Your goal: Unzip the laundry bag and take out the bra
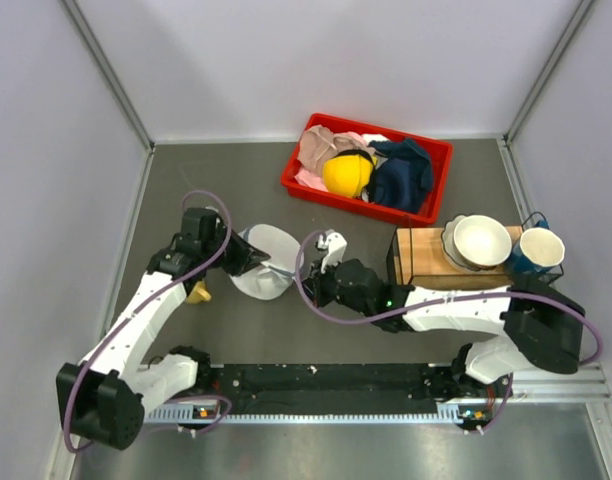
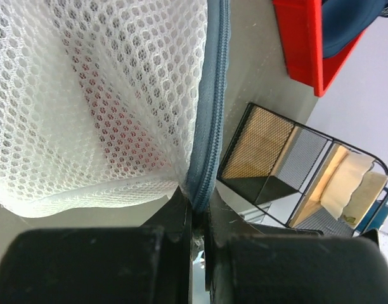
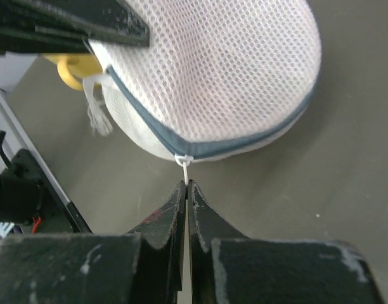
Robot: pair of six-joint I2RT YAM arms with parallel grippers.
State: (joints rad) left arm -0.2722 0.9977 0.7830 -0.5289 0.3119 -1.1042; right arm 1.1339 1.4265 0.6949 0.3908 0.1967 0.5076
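The laundry bag (image 1: 269,268) is a white mesh ball with a blue-grey zipper (image 3: 245,144) running round it, and it sits between my two arms. Red cloth, the bra (image 2: 111,117), shows dimly through the mesh. My left gripper (image 2: 197,201) is shut on the bag's zipper seam (image 2: 213,95) at the bag's left side. My right gripper (image 3: 187,184) is shut on the thin white zipper pull (image 3: 183,162), which hangs from the slider at the bag's right side. The zipper looks closed along the stretch I see.
A red bin (image 1: 304,186) at the back holds a yellow round thing (image 1: 346,174), a navy cloth (image 1: 402,175) and a pinkish cloth (image 1: 321,150). At the right, a rack (image 1: 421,256) carries a white bowl (image 1: 481,240) and a cup (image 1: 539,247). A small yellow object (image 1: 198,293) lies by the left arm.
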